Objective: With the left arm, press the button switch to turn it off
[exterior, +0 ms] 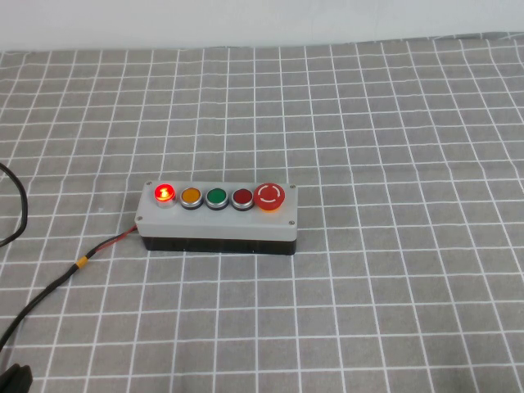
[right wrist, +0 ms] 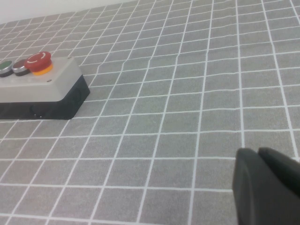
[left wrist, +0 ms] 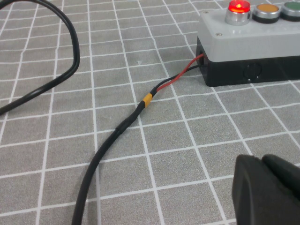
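Observation:
The button switch point(exterior: 164, 193) glows bright red at the left end of a row of five on the grey-topped, black-based box point(exterior: 246, 223) in the middle of the table. In the left wrist view the button switch point(left wrist: 239, 7) shows lit on the box point(left wrist: 234, 44). My left gripper point(left wrist: 262, 159) is shut and empty, low over the cloth, well short of the box and nearer the robot's side. Only a black bit of the left arm point(exterior: 12, 378) shows at the bottom left of the high view. My right gripper point(right wrist: 258, 152) is shut and empty, far to the right of the box point(right wrist: 51, 86).
Orange point(exterior: 191, 196), green point(exterior: 216, 197) and dark red point(exterior: 242, 198) buttons and a large red mushroom knob point(exterior: 269, 196) fill the row. The box's black cable point(exterior: 49, 286) with red wire runs front-left. A thick black cable point(exterior: 18, 209) loops at the left edge. Grey checked cloth covers the table.

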Controlling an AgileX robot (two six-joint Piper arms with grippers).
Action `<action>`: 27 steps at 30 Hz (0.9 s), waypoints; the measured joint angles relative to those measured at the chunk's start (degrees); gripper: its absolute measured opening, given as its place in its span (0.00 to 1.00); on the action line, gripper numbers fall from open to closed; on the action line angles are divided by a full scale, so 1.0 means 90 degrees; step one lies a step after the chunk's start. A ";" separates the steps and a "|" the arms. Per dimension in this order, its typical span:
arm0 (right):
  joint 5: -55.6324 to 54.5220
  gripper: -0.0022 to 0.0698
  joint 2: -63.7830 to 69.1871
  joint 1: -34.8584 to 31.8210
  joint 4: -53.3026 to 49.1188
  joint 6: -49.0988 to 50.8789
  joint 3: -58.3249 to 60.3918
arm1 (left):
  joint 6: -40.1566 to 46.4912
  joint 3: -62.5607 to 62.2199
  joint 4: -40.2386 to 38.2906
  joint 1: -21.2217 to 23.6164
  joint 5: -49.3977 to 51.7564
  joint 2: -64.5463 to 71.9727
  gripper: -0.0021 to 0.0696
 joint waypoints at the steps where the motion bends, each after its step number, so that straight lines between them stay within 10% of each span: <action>1: 0.0000 0.01 0.0000 0.0000 0.0000 0.0000 0.0000 | 0.0000 0.0000 0.0000 0.0000 0.0000 0.0000 0.02; 16: 0.0000 0.01 0.0000 0.0000 0.0000 0.0000 0.0000 | -0.0022 0.0000 -0.0129 0.0000 0.0000 0.0000 0.02; 27: 0.0000 0.01 0.0000 0.0000 0.0000 0.0000 0.0000 | -0.0929 0.0000 -0.3257 0.0000 -0.1664 0.0000 0.02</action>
